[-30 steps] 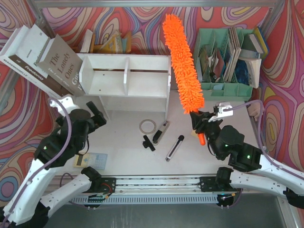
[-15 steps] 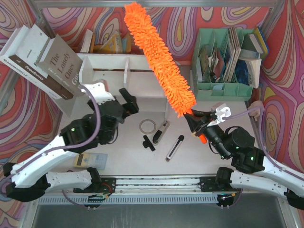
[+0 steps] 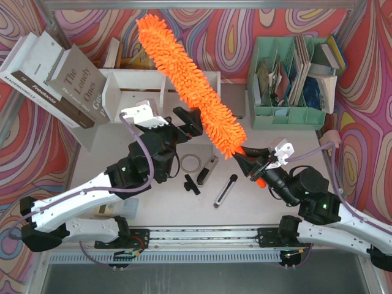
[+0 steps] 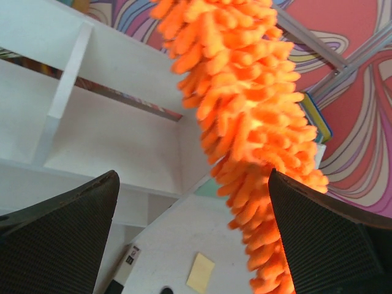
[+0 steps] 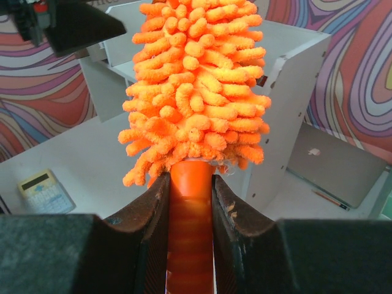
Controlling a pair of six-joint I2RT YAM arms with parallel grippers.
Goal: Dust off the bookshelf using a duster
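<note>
The white bookshelf (image 3: 131, 92) stands at the back centre, its lower front hidden by my left arm. The fluffy orange duster (image 3: 187, 79) slants over it, tip at the back left, base at the right. My right gripper (image 3: 251, 162) is shut on the duster's orange handle (image 5: 191, 214), the fluffy head (image 5: 196, 79) rising in front of the shelf (image 5: 288, 73). My left gripper (image 3: 190, 122) is open, just left of the duster's lower part. In the left wrist view the duster (image 4: 245, 98) hangs by the right finger, between the open jaws (image 4: 193, 177), with the shelf (image 4: 110, 135) behind.
Large books (image 3: 49, 73) lean at the back left. A mint-green organizer (image 3: 288, 79) stands at the back right. A tape ring (image 3: 190, 163), small black-and-silver tools (image 3: 225, 190) and a calculator (image 5: 43, 190) lie on the table in front of the shelf.
The duster has swung left, from beside the shelf's right end to slanting across it. My left arm has reached forward and right until its open gripper is next to the duster.
</note>
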